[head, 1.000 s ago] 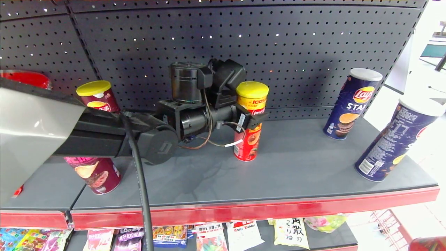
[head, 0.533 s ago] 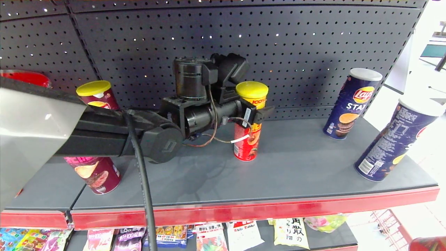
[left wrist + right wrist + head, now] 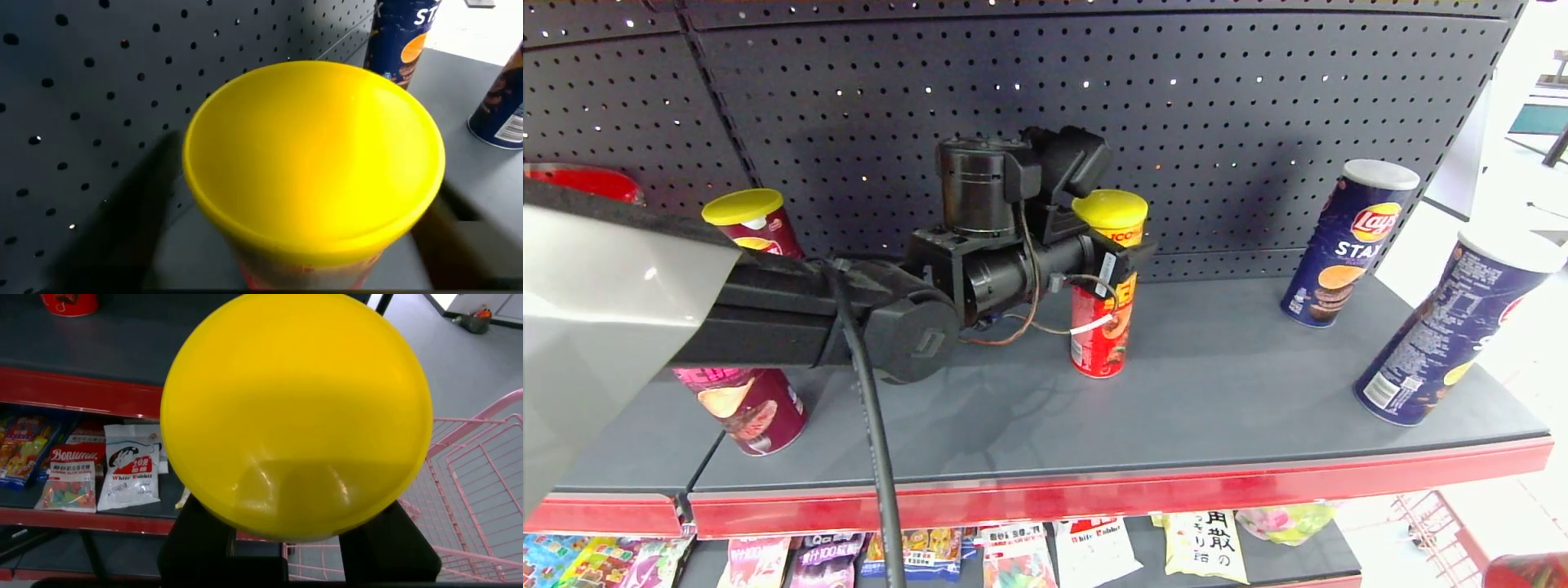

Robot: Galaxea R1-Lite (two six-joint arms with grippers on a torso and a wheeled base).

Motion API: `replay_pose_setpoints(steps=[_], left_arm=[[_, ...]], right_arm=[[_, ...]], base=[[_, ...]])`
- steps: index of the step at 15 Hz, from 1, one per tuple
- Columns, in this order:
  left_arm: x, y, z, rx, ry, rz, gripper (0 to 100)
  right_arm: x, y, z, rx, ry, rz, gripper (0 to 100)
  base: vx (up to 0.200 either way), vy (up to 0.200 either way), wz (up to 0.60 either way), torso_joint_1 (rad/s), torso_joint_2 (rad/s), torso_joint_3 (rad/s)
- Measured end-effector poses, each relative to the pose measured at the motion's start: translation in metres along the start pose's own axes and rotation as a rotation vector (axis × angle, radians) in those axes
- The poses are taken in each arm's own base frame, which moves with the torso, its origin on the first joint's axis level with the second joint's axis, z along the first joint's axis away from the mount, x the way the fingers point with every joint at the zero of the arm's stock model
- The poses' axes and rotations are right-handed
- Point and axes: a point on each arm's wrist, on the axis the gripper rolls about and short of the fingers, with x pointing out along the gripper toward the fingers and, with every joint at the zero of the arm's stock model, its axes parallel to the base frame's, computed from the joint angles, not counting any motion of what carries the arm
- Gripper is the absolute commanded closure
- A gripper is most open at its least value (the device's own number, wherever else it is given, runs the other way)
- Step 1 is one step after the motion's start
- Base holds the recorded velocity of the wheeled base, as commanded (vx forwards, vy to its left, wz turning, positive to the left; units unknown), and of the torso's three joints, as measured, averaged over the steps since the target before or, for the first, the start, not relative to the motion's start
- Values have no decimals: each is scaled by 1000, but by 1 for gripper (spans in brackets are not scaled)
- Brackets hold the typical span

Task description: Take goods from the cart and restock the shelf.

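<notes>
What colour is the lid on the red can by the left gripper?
Yellow lid; left wrist view.

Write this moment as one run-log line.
left hand at red yellow-lidded tube standing on grey shelf | right hand holds second yellow-lidded tube

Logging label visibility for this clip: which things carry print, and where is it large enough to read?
Upright blue can: large logo and word, legible.
Tilted blue can: fine print panel, too small.
Red can at the left gripper: lettering partly hidden.
Maroon can: print too blurred.
Snack bags: some bold words legible, rest too small.
Yellow-lidded can in the right gripper: lid bare.
</notes>
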Motion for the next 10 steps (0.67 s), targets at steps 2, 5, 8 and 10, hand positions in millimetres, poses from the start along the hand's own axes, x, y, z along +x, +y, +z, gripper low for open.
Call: replay_pose_setpoints(steps=[2,5,8,10], left_arm=[[0,-1,-2,4,5,-10,100],[-6,-2,0,-1,2,-34,100],[-26,0,7,-6,7,-106,100],[-48,1,7,-12,19,-185,100]], right_arm=[[0,0,0,0,0,0,100],[-1,0,0,2,-4,-2,100],[-1,0,0,2,-6,-3,100],[-1,0,1,2,-9,-4,100]], base=[[0,0,0,0,0,0],[0,0,0,0,0,0],[0,0,0,0,0,0],[0,0,0,0,0,0]])
